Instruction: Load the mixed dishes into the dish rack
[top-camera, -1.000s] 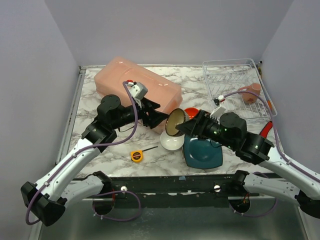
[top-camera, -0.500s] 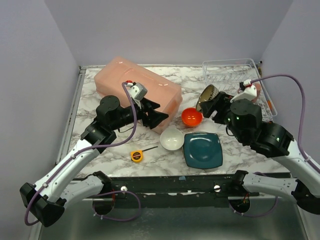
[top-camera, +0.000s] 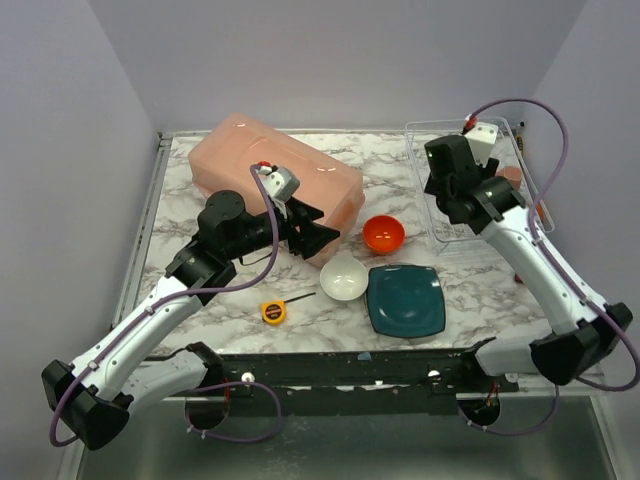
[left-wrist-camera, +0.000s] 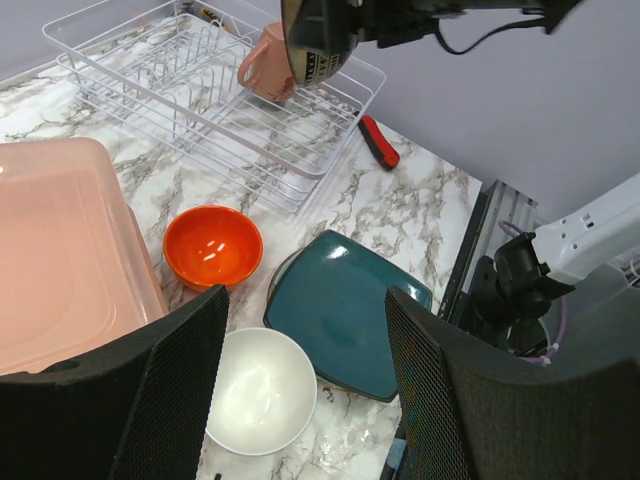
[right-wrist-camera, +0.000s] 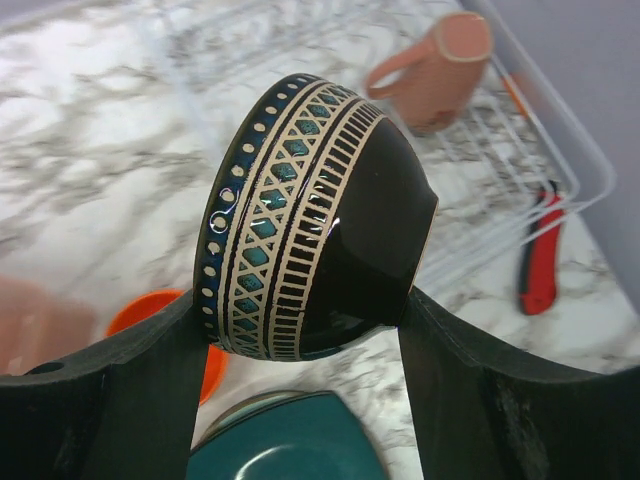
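Over the dish rack (left-wrist-camera: 180, 90), clear of its wires, the right gripper (right-wrist-camera: 300, 305) clamps the dark bowl (right-wrist-camera: 310, 220); left gripper (left-wrist-camera: 305, 300) gapes.

left wrist: dark bowl (left-wrist-camera: 318, 48) cut off top | right wrist: dish rack (right-wrist-camera: 490, 160) blurred
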